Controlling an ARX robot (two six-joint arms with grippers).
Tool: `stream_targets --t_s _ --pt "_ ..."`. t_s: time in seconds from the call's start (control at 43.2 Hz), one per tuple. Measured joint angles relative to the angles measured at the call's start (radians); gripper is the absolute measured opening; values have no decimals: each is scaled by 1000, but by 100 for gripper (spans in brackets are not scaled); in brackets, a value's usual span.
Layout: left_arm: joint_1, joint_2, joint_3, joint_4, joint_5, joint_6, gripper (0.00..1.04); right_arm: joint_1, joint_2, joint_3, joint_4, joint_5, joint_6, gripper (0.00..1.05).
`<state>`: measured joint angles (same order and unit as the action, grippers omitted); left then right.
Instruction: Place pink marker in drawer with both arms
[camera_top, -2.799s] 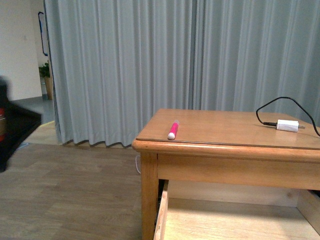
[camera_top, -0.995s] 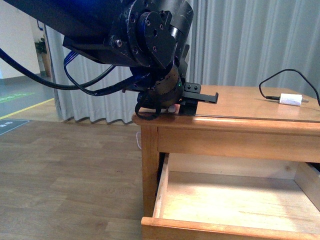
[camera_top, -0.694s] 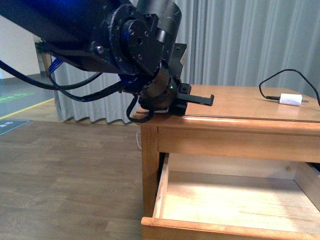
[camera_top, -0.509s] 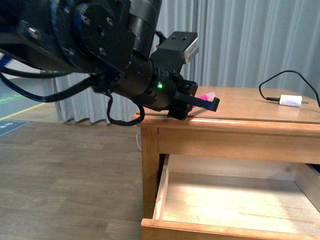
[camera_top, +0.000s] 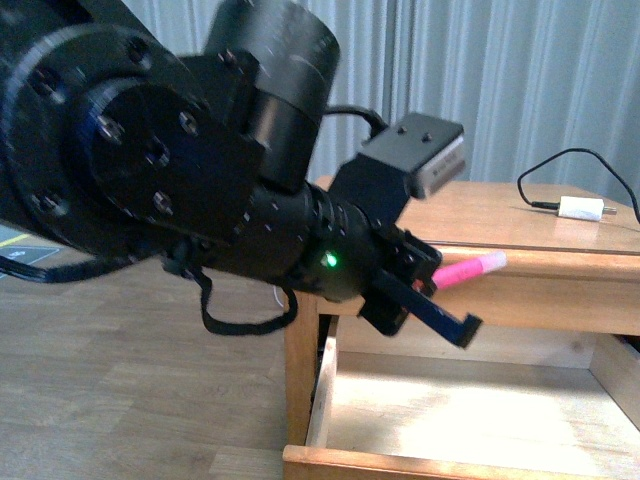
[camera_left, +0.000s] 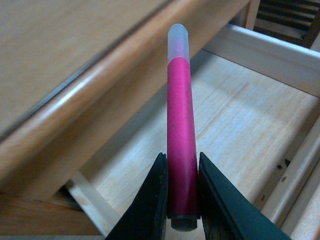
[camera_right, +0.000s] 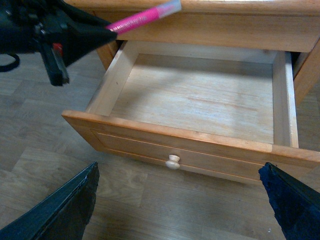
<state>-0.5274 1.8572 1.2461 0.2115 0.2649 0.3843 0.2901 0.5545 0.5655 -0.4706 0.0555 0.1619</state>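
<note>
Over the far left of the open drawer (camera_right: 200, 141): pink marker (camera_left: 180, 125) pinched in left gripper (camera_left: 181, 167), pale cap pointing right.
Right gripper (camera_right: 180, 202) on the drawer's near side, fingers spread wide, empty.

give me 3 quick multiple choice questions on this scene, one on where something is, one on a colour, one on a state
1. Where is the marker?
A. on the tabletop
B. in the left end effector
C. on the floor

2. What colour is the marker's body?
A. green
B. blue
C. pink

3. The drawer is:
A. shut
B. pulled open
C. out of the cabinet

Answers:
1. B, the fingers clamp the marker in the left wrist view.
2. C, the body is bright pink with a pale cap.
3. B, the right wrist view shows its bare inside.
</note>
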Motion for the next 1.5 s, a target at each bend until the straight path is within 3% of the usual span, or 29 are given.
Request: stream_targets --t_s 0.463,0.486,0.833,0.925,1.341,1.503 --pt "-71 239 108 19 -100 -35 15 0 0 0 0 0 0 96" --pt "-75 273 139 6 -106 -53 36 0 0 0 0 0 0 96" --pt "-71 201 67 36 -170 -101 81 0 0 0 0 0 0 96" --pt "-40 89 -10 79 -225 -128 100 0 0 0 0 0 0 96" --pt "142 -387 -335 121 -165 -219 99 0 0 0 0 0 0 96" --pt "316 -705 -489 103 -106 -316 99 0 0 0 0 0 0 96"
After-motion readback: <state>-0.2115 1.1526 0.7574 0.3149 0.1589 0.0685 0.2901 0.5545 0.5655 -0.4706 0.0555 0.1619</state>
